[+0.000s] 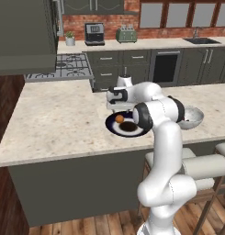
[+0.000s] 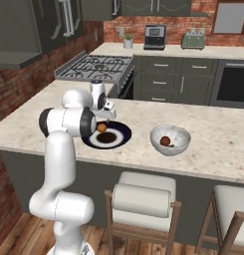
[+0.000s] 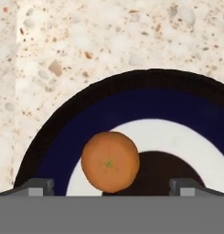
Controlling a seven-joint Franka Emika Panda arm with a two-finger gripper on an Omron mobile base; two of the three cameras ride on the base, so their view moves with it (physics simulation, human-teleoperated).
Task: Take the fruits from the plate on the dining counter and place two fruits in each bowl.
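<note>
Claw (image 3: 111, 187) spread wide, empty, just above orange (image 3: 110, 161) on plate (image 3: 54, 137), near tabletop (image 1: 59, 119) edge. Prob light, firm, smooth, rolls easily; pinch across widest part. Farther off, grey bowl (image 2: 170, 140) w/ dark fruit (image 2: 165, 140).
</note>
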